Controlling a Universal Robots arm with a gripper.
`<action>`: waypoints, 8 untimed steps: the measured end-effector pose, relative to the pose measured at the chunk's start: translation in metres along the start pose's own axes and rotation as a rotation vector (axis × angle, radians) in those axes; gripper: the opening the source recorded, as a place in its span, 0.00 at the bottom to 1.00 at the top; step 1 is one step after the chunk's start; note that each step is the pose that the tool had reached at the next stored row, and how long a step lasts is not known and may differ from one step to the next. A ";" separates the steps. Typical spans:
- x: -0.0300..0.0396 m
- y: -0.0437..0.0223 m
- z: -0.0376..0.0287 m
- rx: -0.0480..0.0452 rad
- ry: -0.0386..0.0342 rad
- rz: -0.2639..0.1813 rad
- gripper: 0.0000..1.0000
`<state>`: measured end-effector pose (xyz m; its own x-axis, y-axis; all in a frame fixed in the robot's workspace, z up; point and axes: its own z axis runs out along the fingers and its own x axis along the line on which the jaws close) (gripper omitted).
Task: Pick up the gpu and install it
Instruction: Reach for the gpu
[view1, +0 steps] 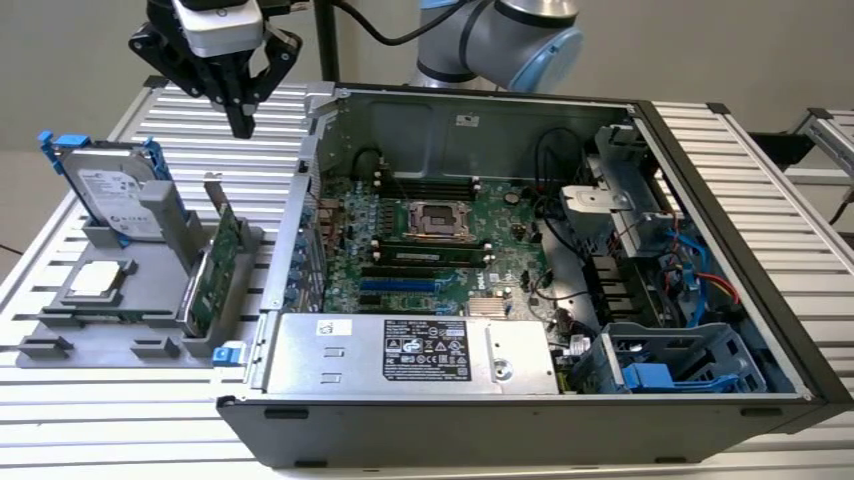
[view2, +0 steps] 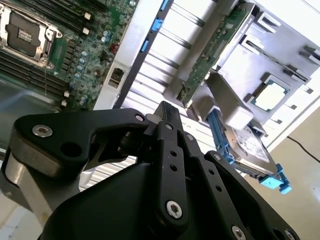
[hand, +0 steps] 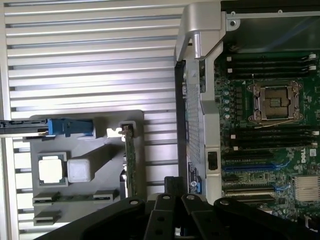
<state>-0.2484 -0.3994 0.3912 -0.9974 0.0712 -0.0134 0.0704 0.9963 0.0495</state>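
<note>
1 black gripper (view1: 242, 126) hangs over the slatted metal table (view1: 747, 170) at the exterior view's left. It is just outside the open computer case (view1: 507, 432) and clear of everything below it. Its 2 fingers are pressed together at the tips with nothing between them. Both wrist views show the same closed, empty tips (view2: 167, 107) (hand: 172, 181).

The gpu (view1: 214, 265) stands on edge in a slot of the grey holder (view1: 158, 262), which lies on the table beside the case's outer wall. Its green board faces the exterior view's right and its metal bracket end points up toward the gripper, apart from the fingertips. In the second wrist view the gpu (view2: 212, 50) shows as a thin green strip beyond the fingertips. In the first wrist view it (hand: 130, 160) is seen edge-on, close to the tips, though I cannot tell how high the fingers sit above it.

The same holder carries a silver hard drive (view1: 114, 195) in a blue frame, propped upright at its far end, and 1 small square CPU chip (view1: 100, 280) lying flat.

Inside the case the green motherboard (view1: 454, 240) lies flat with its CPU socket (view1: 437, 218) near the middle. A silver power supply (view1: 400, 352) sits along the near wall.
</note>
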 end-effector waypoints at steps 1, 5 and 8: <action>0.0014 -0.0001 0.0000 0.0000 -0.0001 0.000 0.00; 0.0085 -0.0008 -0.0001 0.0000 0.0000 0.000 0.00; 0.0128 -0.0012 -0.0002 0.0000 0.0000 0.000 0.00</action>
<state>-0.2612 -0.3996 0.3912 -0.9974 0.0712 -0.0135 0.0704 0.9963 0.0495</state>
